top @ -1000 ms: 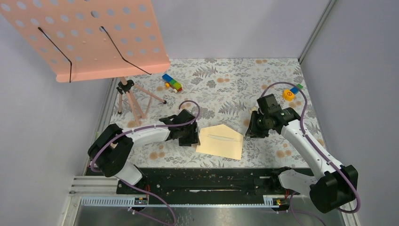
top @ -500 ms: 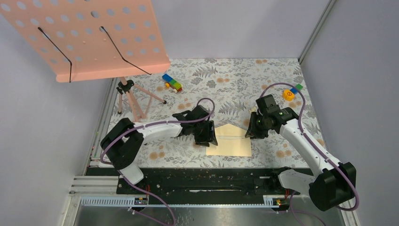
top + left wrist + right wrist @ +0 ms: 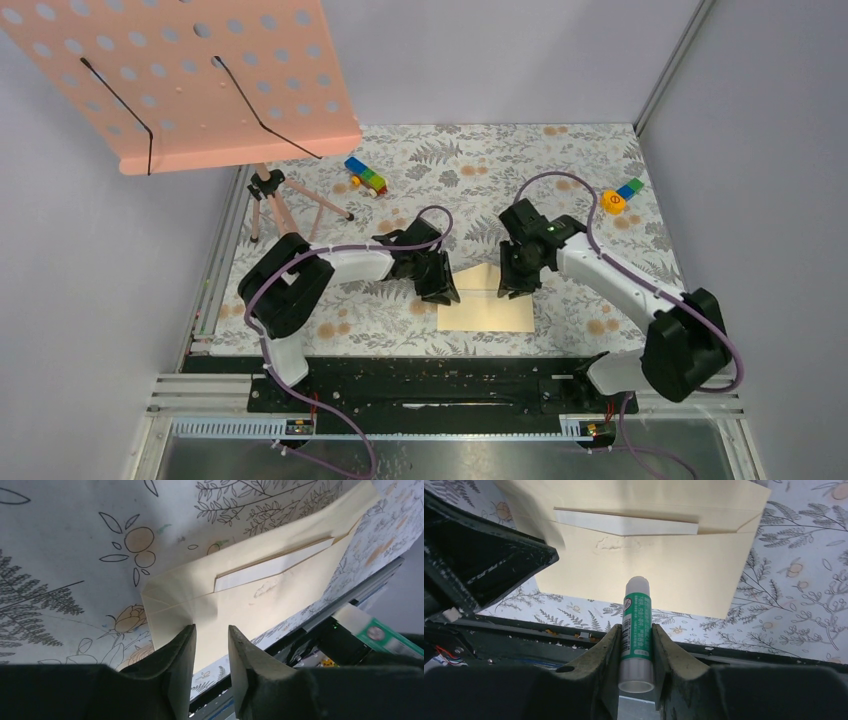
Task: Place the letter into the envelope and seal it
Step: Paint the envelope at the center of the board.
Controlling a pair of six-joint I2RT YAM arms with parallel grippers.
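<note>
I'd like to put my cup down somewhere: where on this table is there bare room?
Bare cloth lies at the far middle, between the block toy and the yellow toy. Crowded: the near middle, where the left gripper and the right gripper, holding a glue stick, meet over the envelope.

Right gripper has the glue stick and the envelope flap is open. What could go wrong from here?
The green-labelled white glue stick in the right gripper looks capped, so dabbing may leave no glue. The flat tan paper envelope may slide under the stick's push; the left gripper sits only at its left edge, jaws apart.
</note>
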